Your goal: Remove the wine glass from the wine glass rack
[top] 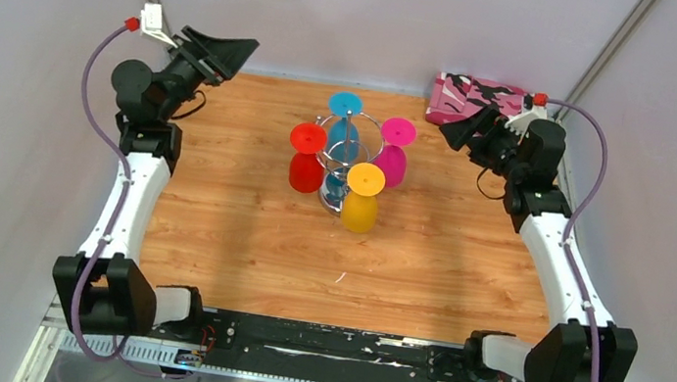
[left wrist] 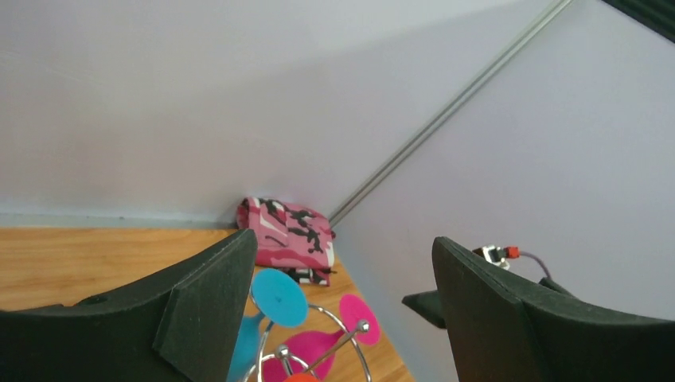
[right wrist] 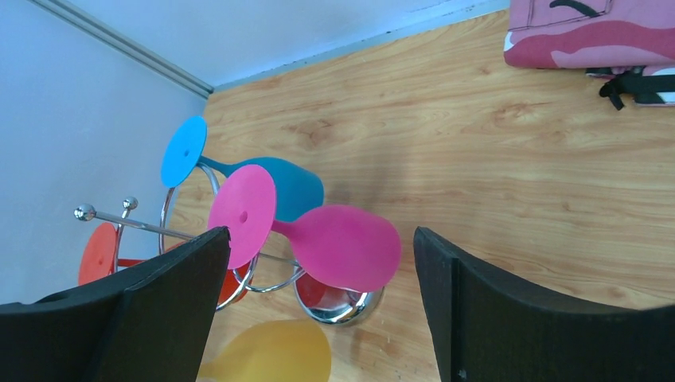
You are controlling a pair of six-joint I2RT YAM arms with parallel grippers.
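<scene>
The chrome wine glass rack (top: 347, 158) stands mid-table on its round mirrored base (right wrist: 342, 306). Several plastic wine glasses hang upside down from it: red (top: 307, 159), blue (top: 345, 118), magenta (top: 393, 154) and yellow (top: 362, 199). My left gripper (top: 229, 53) is open and empty, raised at the far left, well away from the rack. In the left wrist view (left wrist: 344, 239) the rack wire (left wrist: 350, 334) shows below it. My right gripper (top: 461, 128) is open and empty, to the right of the rack. In the right wrist view (right wrist: 320, 232) the magenta glass (right wrist: 342, 247) lies between its fingers, further off.
A pink camouflage bag (top: 477, 99) lies at the far right corner of the wooden table (top: 239, 237), just behind my right gripper. It also shows in the right wrist view (right wrist: 589, 32). Grey walls close in the table on three sides.
</scene>
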